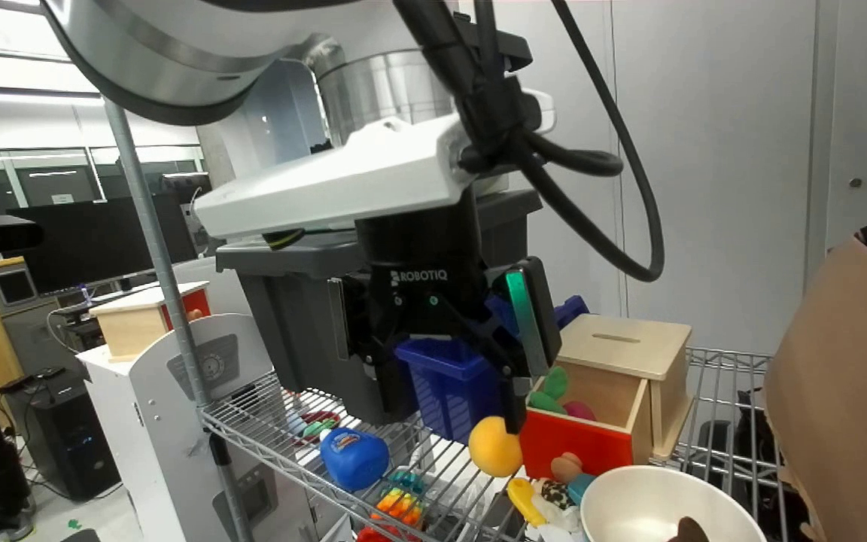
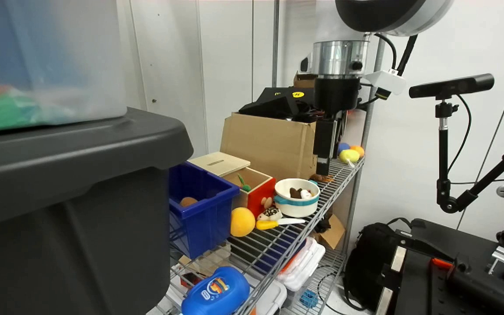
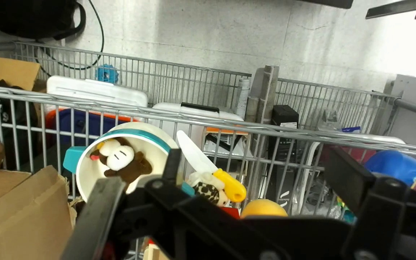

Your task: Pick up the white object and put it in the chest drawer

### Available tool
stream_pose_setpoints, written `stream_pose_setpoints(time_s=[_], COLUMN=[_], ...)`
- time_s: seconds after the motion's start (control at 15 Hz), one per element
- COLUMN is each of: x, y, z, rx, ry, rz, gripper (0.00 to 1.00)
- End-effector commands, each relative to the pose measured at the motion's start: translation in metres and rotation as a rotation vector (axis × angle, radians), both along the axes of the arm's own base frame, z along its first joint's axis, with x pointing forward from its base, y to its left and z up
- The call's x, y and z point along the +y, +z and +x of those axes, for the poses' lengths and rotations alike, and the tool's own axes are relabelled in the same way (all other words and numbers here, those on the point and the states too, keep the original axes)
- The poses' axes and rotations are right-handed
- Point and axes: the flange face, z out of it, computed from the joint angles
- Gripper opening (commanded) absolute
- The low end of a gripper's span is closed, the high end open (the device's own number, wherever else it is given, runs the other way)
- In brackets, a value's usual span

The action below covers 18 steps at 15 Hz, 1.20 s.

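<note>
Nearest the camera in an exterior view, the arm (image 1: 388,86) ends in fingers (image 1: 515,410) that stand apart and hold nothing. Lower down on the wire surface (image 1: 283,461), the drawer (image 1: 584,436) is pulled out of its chest (image 1: 629,354); a green toy (image 1: 556,382) lies inside.

In an exterior view, the probable white object, a small spotted toy (image 2: 269,213), lies between the drawer front and the knife (image 2: 278,222), just beside the white bowl (image 2: 295,210). The bowl also matches the wording but appears too wide for the drawer.

In the wrist view, the knife handle lies just beside the spotted toy; contact cannot be confirmed. Expect a light, soft, compressible body with low risk of slipping or breakage. Grip across its middle with moderate force, keeping fingers clear of the knife.
</note>
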Motion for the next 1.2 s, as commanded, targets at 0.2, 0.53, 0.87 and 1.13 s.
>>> stream_pose_setpoints(time_s=[0.2, 0.53, 0.87, 1.13], x=[-0.003, 0.001, 0.008, 0.016], y=[-0.02, -0.033, -0.043, -0.055], z=[0.014, 0.024, 0.041, 0.057], rx=[0.03, 0.053, 0.047, 0.05], ry=[0.056, 0.091, 0.137, 0.171], rz=[0.005, -0.017, -0.037, -0.042], gripper=[1.0, 1.0, 1.0, 1.0])
